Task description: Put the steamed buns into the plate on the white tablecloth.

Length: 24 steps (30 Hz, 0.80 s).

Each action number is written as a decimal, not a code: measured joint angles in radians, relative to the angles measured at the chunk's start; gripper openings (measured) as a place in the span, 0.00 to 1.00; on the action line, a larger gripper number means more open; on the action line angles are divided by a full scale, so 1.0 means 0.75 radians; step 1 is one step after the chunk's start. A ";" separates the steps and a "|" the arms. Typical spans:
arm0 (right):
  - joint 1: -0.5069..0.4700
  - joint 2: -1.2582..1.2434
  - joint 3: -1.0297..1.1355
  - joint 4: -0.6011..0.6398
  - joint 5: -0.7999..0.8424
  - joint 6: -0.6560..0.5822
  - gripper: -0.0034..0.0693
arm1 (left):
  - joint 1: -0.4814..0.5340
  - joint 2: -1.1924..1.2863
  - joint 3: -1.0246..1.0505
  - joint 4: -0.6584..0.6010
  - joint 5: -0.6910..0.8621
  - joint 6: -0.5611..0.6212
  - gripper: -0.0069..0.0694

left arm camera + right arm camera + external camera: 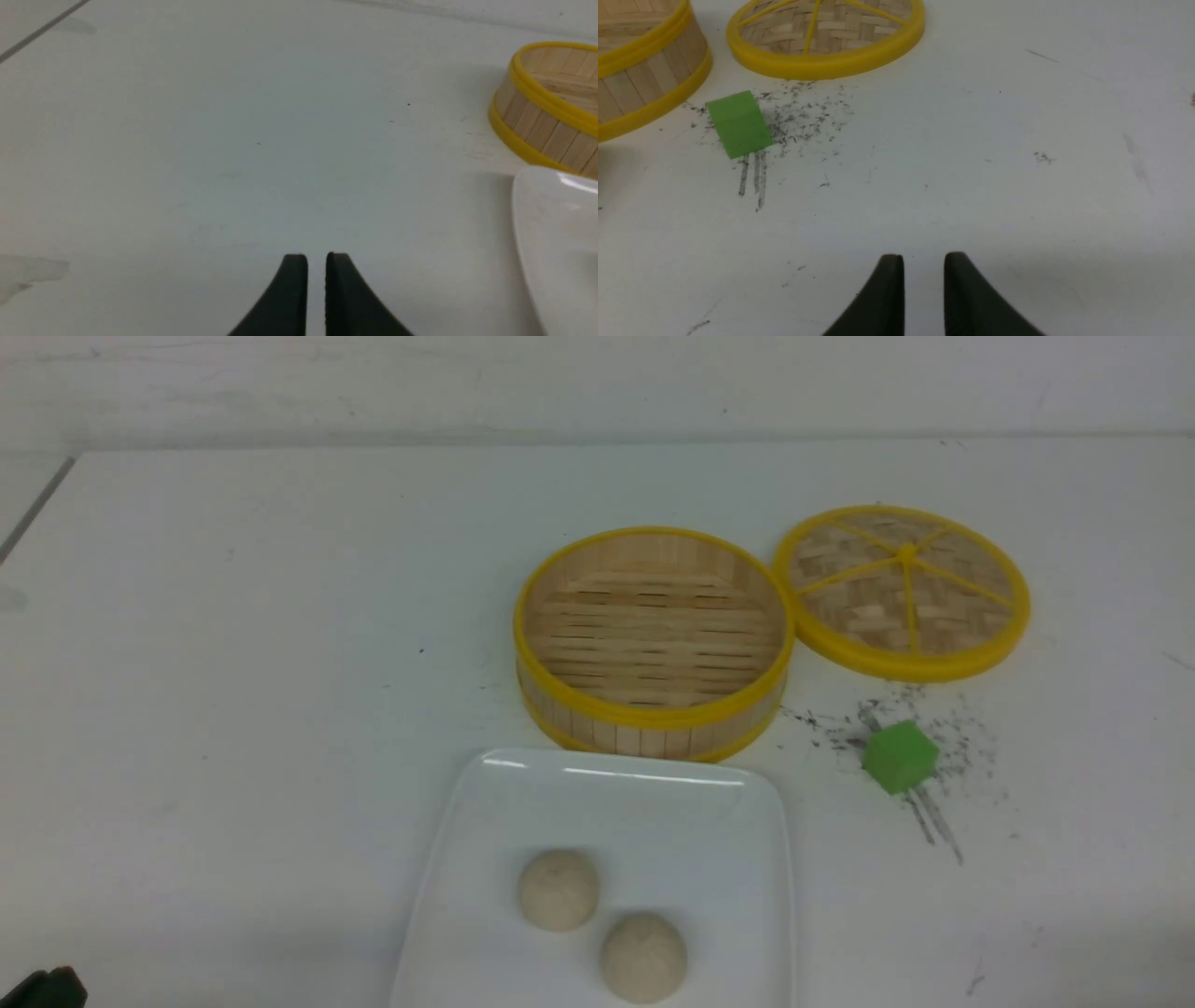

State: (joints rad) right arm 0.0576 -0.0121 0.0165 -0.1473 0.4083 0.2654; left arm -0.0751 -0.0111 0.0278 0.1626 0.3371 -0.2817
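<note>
- Both buns [558, 890] sit on the plate [504, 821], on the white desk [233, 709]; the task looks done.
- Left tool [316, 257]: slightly parted, holding nothing.
- Right tool [923, 257]: a little apart, also unloaded.
- Nothing seems left to move.

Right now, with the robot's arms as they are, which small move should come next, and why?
Probably a small retreat of both arms, with no new grasp: both steamed buns already rest on the white plate, the bamboo steamer is empty, and neither the left tool nor the right tool holds anything.
</note>
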 joint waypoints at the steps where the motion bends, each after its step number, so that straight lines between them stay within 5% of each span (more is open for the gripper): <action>1: 0.000 0.000 0.000 0.000 0.000 0.000 0.26 | 0.000 0.000 0.000 0.001 0.020 0.000 0.21; 24: 0.000 0.000 0.000 0.000 0.000 0.001 0.30 | 0.092 0.000 -0.004 0.006 0.055 -0.001 0.23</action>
State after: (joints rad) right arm 0.0576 -0.0121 0.0165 -0.1473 0.4083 0.2664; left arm -0.0061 -0.0111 0.0249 0.1669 0.3782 -0.2827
